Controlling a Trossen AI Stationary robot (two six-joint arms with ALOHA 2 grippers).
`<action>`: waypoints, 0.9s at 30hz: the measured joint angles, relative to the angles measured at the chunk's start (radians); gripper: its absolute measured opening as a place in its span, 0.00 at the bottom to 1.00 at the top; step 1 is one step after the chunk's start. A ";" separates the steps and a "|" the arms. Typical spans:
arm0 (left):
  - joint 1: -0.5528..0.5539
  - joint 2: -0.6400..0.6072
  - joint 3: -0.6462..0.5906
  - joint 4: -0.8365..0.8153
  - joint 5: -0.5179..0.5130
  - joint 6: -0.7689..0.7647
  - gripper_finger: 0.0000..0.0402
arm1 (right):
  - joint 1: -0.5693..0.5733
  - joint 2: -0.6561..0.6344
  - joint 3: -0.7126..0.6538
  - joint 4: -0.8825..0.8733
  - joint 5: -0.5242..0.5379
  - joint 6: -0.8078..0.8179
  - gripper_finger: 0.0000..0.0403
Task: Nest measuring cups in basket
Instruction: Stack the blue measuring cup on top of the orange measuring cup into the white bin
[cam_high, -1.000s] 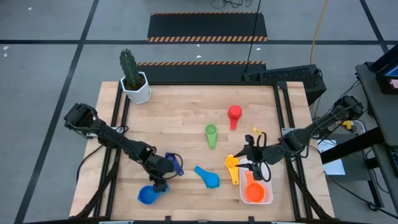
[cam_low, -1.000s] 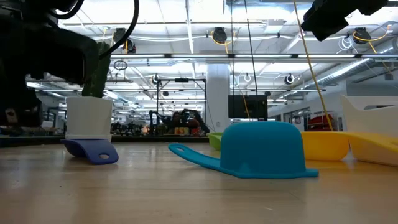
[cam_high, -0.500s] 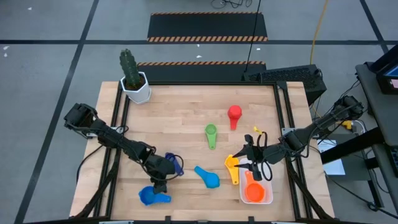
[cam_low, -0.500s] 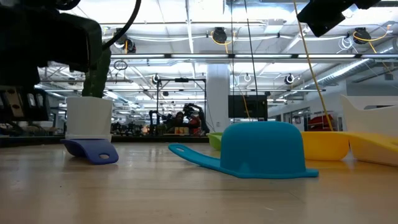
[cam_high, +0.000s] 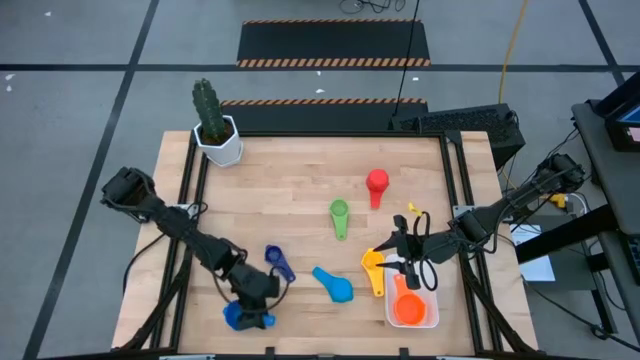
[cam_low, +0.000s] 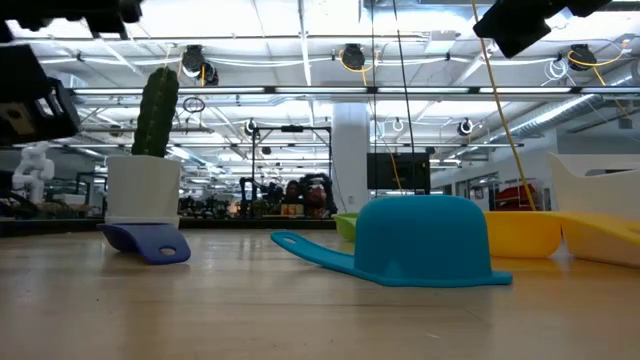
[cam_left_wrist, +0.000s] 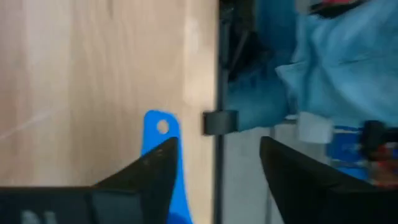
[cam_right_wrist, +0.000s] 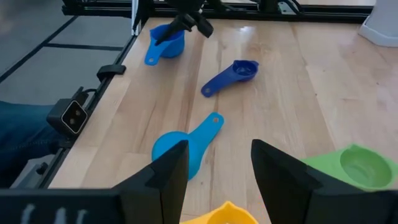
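Observation:
A blue measuring cup (cam_high: 234, 318) stands at the near left of the table, its handle (cam_left_wrist: 160, 127) lying along the table's edge. My left gripper (cam_high: 252, 305) hangs open just above it (cam_left_wrist: 217, 146). A dark blue cup (cam_high: 278, 262), a light blue cup (cam_high: 335, 285) resting rim down (cam_low: 425, 240), a green cup (cam_high: 339, 215), a red cup (cam_high: 377, 183) and a yellow cup (cam_high: 373, 265) lie apart on the wood. An orange cup (cam_high: 408, 308) sits in the white basket (cam_high: 428, 322). My right gripper (cam_high: 400, 258) hovers open above the yellow cup (cam_right_wrist: 214, 168). My left gripper stands open over the blue cup. One finger (cam_left_wrist: 149, 171) shows in front of the cup's handle (cam_left_wrist: 163, 146), and I cannot tell whether it touches it.
A cactus in a white hexagonal pot (cam_high: 217, 140) stands at the far left corner. Black rails (cam_high: 190, 200) run along the table's left and right sides. Bare wood lies around the green and red cups in the middle and far half of the table.
My left gripper has risen and swung toward the table's near left corner, which uncovers the dark blue cup. In the low view the arm has lifted but still shows at the upper left of the picture. The blue cup stays at the near left.

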 joint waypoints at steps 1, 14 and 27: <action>-0.010 0.000 0.015 -0.045 -0.027 0.004 0.62 | 0.000 0.000 0.000 0.000 0.000 -0.002 0.41; -0.161 0.140 0.281 -0.322 -0.407 0.128 0.69 | 0.000 0.000 0.000 0.000 0.000 0.005 0.41; -0.260 0.413 0.596 -0.709 -0.636 0.152 0.69 | 0.000 0.000 0.000 0.000 -0.003 0.006 0.41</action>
